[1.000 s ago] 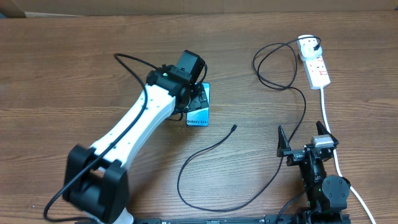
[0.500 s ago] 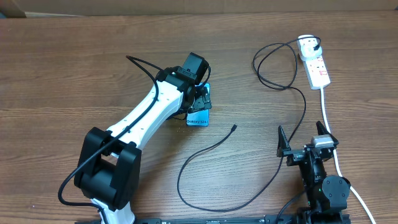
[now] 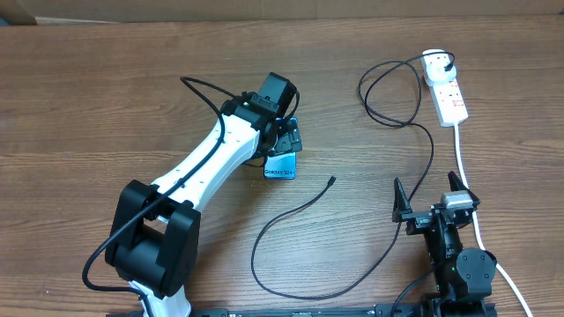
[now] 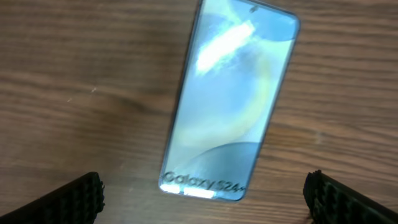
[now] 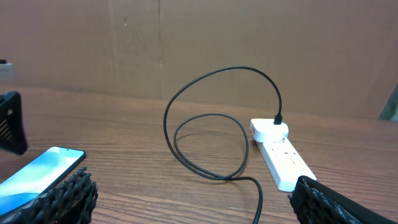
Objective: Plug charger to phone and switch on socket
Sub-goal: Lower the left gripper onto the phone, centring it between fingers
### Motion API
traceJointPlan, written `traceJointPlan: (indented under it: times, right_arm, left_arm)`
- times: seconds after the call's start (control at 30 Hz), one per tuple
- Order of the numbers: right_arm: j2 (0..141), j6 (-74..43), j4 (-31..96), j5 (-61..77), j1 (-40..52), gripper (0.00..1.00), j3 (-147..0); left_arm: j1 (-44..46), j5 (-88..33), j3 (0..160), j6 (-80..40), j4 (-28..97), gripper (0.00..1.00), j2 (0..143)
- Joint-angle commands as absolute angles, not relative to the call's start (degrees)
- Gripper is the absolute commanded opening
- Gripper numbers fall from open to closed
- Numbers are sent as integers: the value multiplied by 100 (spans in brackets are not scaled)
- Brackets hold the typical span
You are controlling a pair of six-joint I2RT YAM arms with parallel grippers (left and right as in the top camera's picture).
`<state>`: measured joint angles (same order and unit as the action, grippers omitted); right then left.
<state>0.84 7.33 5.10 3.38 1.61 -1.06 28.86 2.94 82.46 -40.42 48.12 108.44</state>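
Whole phone (image 4: 230,106) in left wrist view, only its end overhead.

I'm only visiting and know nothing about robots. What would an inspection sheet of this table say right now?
Surface: brown wood-grain table.
Job's things: phone lies flat, screen up. The charger lies loose, with its free tip apart from the phone. The socket sits at the far right.
Clutter: nothing seen.
Grippers: left gripper is open above the phone and not gripping it. The right gripper is open near the front edge and holds nothing.
Cables: the charger loops across the table from a black plug in the socket's end. A white cord runs from the socket toward the front.
Surroundings: cardboard panel behind the table.
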Motion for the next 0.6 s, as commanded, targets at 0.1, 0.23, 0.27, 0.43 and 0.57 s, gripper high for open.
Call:
traceJointPlan:
  times: [0.1, 0.23, 0.27, 0.43, 0.57]
  right_arm:
    - [16, 738, 473, 263, 191, 100, -49]
    - [16, 738, 473, 261, 191, 100, -49]
    - [16, 738, 473, 263, 191, 100, -49]
    - [16, 738, 473, 261, 191, 100, -49]
    - [16, 738, 471, 261, 191, 100, -49]
  left_arm:
    - [2891, 209, 8221, -3623, 4405, 100, 10864]
    - [2891, 207, 8221, -3328, 4300, 100, 11000]
    - [2891, 211, 8221, -3315, 4298, 100, 11061]
    - [2858, 156, 8246, -3326, 4263, 100, 11502]
    - [2766, 141, 8248, -3336, 4171, 100, 11500]
